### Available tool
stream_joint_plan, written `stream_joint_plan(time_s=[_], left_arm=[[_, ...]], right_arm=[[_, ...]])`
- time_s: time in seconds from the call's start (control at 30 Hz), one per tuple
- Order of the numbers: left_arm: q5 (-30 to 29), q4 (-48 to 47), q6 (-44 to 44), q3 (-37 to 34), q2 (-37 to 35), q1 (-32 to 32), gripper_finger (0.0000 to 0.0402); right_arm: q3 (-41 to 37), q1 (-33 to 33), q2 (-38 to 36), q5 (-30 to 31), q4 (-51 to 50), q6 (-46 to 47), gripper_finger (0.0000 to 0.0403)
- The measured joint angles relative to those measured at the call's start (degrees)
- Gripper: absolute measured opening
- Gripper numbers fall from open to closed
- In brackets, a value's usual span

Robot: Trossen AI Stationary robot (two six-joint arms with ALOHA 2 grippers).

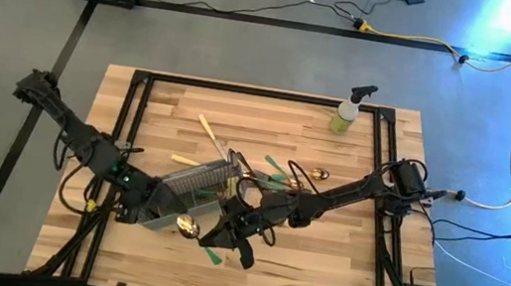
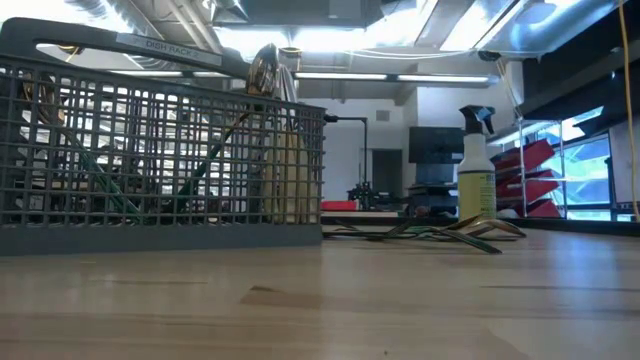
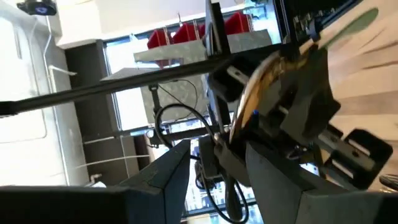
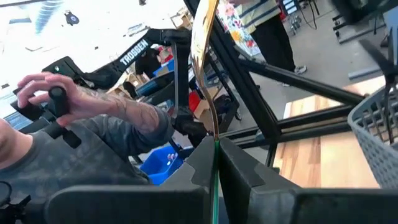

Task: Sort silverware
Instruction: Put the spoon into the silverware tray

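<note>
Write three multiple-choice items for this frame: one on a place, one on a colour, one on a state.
1. Where does the spray bottle stand?
A. At the table's far edge
B. Inside the caddy
C. On the floor

2. What colour is the handle of the spoon in the right gripper?
A. Cream
B. Green
C. Red

3. How are the right gripper's jaws?
A. Wide open
B. Shut on the spoon
C. Shut on nothing

Key:
1. A, the high view shows it near the table's far edge.
2. B, a green stem runs between the jaws.
3. B, they clamp the handle, the gold bowl above.
</note>
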Motion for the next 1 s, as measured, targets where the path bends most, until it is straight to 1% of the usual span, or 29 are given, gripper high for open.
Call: stream_joint_plan(time_s=[0.23, 0.37, 0.57, 0.8, 0.9, 1.0], left_arm=[[0.21, -0.56, -0.48, -0.04, 0.13, -0.44, 0.0141], [-0.05, -3.57, 1.19, -0.08, 1.68, -0.39, 0.0141], [-1.4, -1.22, 4.08, -0.09, 5.23, -0.39, 0.0141], [-2.97, 0.37, 5.78, -0.09, 5.57, -0.43, 0.0141], [-4.5, -0.11, 7.12, -0.09, 5.57, -0.93, 0.0131], [-5.15, -0.1, 7.12, -0.09, 5.57, -1.53, 0.0107]], right_arm=[[0.0, -0.02, 0.0, 0.88, -0.25, 1.04, 0.0], [0.0, -0.02, 0.0, 0.98, -0.38, 1.06, 0.0], [-0.02, 0.02, 0.0, 1.1, -2.14, 1.09, 0.0], [-0.02, 0.0, 0.0, 1.19, -2.31, 1.39, 0.0], [-0.02, 0.0, 0.0, 1.74, -4.13, 1.43, 0.0], [-0.02, -0.02, 0.0, 3.18, -6.02, 1.46, 0.0]])
